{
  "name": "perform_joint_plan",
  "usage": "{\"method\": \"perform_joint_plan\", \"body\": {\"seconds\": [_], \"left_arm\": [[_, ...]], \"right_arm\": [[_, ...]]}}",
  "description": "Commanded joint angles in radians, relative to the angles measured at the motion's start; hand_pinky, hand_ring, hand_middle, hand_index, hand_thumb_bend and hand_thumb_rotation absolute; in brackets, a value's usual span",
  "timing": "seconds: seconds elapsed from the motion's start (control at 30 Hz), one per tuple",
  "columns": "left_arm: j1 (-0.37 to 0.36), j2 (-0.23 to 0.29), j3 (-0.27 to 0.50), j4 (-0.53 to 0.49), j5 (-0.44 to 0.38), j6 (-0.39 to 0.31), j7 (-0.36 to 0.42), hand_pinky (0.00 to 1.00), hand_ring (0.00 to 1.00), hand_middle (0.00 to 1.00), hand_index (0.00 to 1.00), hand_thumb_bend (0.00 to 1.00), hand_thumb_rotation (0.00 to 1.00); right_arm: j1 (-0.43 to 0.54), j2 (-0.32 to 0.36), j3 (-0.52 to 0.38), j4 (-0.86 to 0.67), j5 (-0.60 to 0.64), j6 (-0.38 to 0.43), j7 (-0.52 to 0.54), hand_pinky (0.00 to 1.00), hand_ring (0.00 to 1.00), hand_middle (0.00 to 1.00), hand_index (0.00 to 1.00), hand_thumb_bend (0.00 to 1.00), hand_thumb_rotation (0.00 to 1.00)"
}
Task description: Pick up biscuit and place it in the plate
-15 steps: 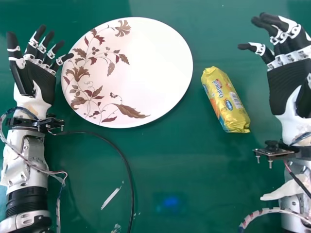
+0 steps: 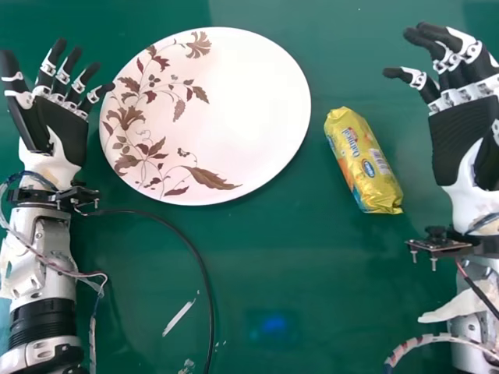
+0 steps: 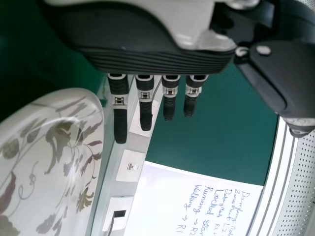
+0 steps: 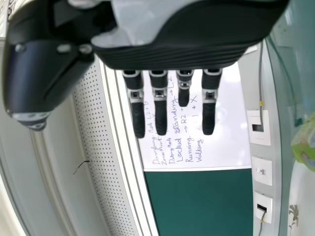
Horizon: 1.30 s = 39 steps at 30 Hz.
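The biscuit lies flat on the green desk, to the left of the right hand and well apart from it. Its long axis runs on a slant: the far end leans toward the side of the left hand, and the near end points back toward the right forearm. The wrapper is shiny, creased yellow film drawn round a long, rounded bar shape, with pinched ends. Both hands are open and empty, their dark fingers extended with a slight bend, ribbed black palms below them and pale shells at the wrists. Just to the right of the left hand sits the plate, smooth, glossy and white, an oval in outline with brown leaves and flowers on the side nearest that hand. The desk is smooth, with a faint sheen.
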<state>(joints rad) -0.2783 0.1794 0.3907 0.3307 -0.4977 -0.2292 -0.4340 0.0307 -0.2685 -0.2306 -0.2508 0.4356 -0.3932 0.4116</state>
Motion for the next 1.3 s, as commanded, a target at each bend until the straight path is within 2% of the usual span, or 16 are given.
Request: {"method": "perform_joint_plan", "body": {"seconds": [0.0,0.13,0.23,0.33,0.57,0.9,1.13,1.27], "left_arm": [[0.046,-0.055,-0.010,0.052,-0.017,0.012,-0.008,0.66,0.87,0.97,0.98,1.00,0.86],[0.045,-0.055,-0.008,0.050,-0.015,0.021,0.001,0.64,0.87,0.97,0.97,1.00,0.86],[0.045,-0.055,-0.001,0.047,-0.023,0.031,0.008,0.64,0.87,0.96,0.95,1.00,0.87],[0.044,-0.053,-0.002,0.054,-0.019,0.027,0.003,0.65,0.87,0.96,0.95,1.00,0.88],[0.047,-0.061,-0.008,0.051,-0.031,0.032,-0.011,0.65,0.86,0.95,0.96,1.00,0.87],[0.051,-0.067,-0.007,0.031,-0.037,0.050,0.004,0.64,0.87,0.96,0.96,1.00,0.86],[0.051,-0.073,-0.005,0.035,-0.040,0.051,0.008,0.75,0.88,0.95,0.96,1.00,0.86],[0.052,-0.076,-0.005,0.039,-0.046,0.047,-0.004,0.77,0.90,0.96,0.96,1.00,0.86]], "right_arm": [[0.029,0.033,0.005,0.025,0.011,-0.012,0.009,0.69,0.79,0.79,0.76,0.91,0.45],[0.030,0.037,0.004,0.027,0.000,-0.017,0.003,0.74,0.80,0.79,0.76,0.92,0.46],[0.023,0.037,0.005,0.034,-0.010,-0.019,-0.001,0.67,0.78,0.78,0.76,0.94,0.44],[0.018,0.035,0.007,0.032,-0.019,-0.014,-0.009,0.64,0.78,0.79,0.76,0.92,0.45],[-0.004,0.048,0.009,0.054,-0.006,-0.041,-0.005,0.75,0.86,0.87,0.79,0.88,0.43],[-0.002,0.047,0.010,0.078,-0.005,-0.056,-0.008,0.81,0.87,0.88,0.79,0.90,0.43],[0.014,0.018,-0.019,0.032,-0.069,-0.057,-0.053,0.80,0.87,0.87,0.79,0.90,0.43],[0.043,-0.001,-0.039,-0.035,-0.169,-0.033,-0.111,0.81,0.88,0.89,0.81,0.89,0.43]]}}
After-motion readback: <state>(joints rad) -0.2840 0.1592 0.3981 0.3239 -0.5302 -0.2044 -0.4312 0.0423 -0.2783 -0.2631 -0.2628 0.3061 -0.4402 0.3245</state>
